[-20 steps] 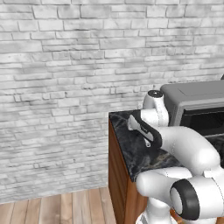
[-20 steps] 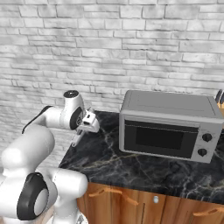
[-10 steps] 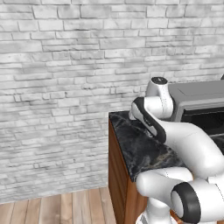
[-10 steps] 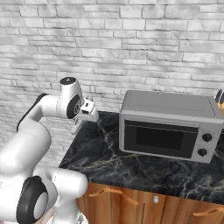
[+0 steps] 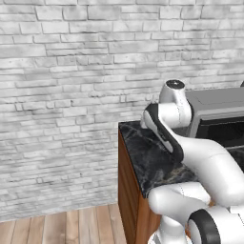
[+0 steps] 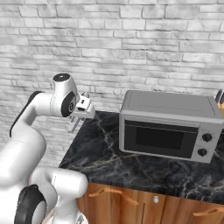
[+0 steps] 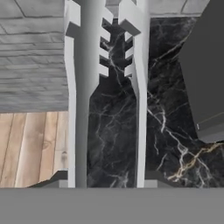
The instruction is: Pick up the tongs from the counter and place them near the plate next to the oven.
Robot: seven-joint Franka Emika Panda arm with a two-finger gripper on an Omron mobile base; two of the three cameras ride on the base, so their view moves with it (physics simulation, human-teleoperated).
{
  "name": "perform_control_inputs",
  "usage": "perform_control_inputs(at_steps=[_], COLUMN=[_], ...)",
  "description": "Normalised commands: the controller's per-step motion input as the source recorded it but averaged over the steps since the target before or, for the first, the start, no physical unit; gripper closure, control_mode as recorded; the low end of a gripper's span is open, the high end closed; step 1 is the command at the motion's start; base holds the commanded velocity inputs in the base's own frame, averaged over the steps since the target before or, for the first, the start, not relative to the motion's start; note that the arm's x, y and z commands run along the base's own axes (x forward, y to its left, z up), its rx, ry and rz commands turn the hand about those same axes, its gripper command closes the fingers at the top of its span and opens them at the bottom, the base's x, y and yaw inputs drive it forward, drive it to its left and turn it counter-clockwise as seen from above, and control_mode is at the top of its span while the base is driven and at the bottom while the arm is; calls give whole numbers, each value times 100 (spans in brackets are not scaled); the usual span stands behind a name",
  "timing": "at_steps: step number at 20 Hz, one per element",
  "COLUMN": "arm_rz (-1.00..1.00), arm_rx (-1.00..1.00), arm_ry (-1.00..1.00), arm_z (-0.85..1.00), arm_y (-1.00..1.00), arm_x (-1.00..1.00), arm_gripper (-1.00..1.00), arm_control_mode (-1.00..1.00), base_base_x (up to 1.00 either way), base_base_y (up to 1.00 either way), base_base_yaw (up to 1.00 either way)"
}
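Pickup looks done: my gripper [image 7: 107, 181] pinches the tongs [image 7: 105, 87] by the base of their arms, lifted clear above the left end of the table [image 6: 131, 162], beside the microwave [image 6: 168, 127]. Placement remains. Plate and oven are out of frame; in the right base view the tongs are hard to make out.

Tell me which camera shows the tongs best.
The hand view: the tongs run up the frame from the gripper, both long silver arms and their toothed ends plain against the counter. In the right base view they are a thin sliver hanging under the gripper. In the left base view I cannot pick them out.
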Motion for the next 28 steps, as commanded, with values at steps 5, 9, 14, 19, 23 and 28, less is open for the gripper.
perform_control_inputs(at_steps=[5, 9, 14, 19, 23, 28], arm_rz=[1, 0, 0, 0, 0, 0], arm_rx=[-5, 0, 0, 0, 0, 0], arm_ry=[-11, 0, 0, 0, 0, 0], arm_z=[0, 0, 0, 0, 0, 0], arm_y=[15, 0, 0, 0, 0, 0], arm_x=[-46, 0, 0, 0, 0, 0], arm_gripper=[100, 100, 100, 100, 100, 100], arm_control_mode=[100, 100, 100, 100, 100, 100], base_base_x=[-15, -76, -44, -28, -23, -15], base_base_y=[5, 6, 2, 0, -1, 0], base_base_yaw=[-2, -50, -89, -91, -88, -92])
